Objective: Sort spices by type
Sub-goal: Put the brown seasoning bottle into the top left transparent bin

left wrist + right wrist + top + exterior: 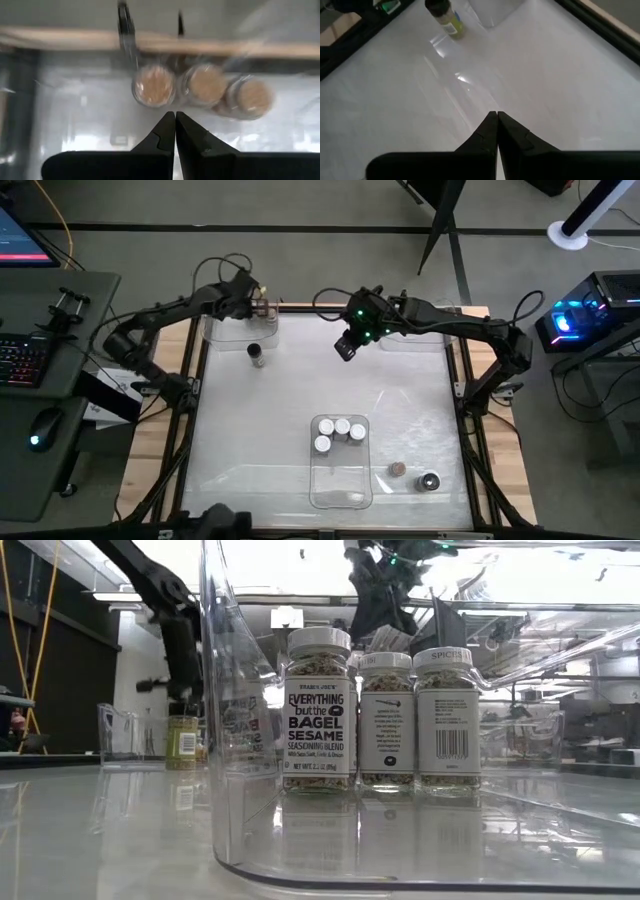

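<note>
four white-capped jars [338,432] are seen standing in the near clear tray [340,485]. three tan-capped jars [200,85] are grouped in the far left tray [225,330], under the left gripper [175,116], jaws closed, empty. the right gripper [497,116] is held above the tabletop [300,390], jaws closed, empty. a dark-capped jar [256,355] is left standing alone.

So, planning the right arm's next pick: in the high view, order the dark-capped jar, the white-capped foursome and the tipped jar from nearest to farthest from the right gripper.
From the right gripper:
1. Dark-capped jar, far left.
2. White-capped foursome, centre tray.
3. Tipped jar, near right.
</note>
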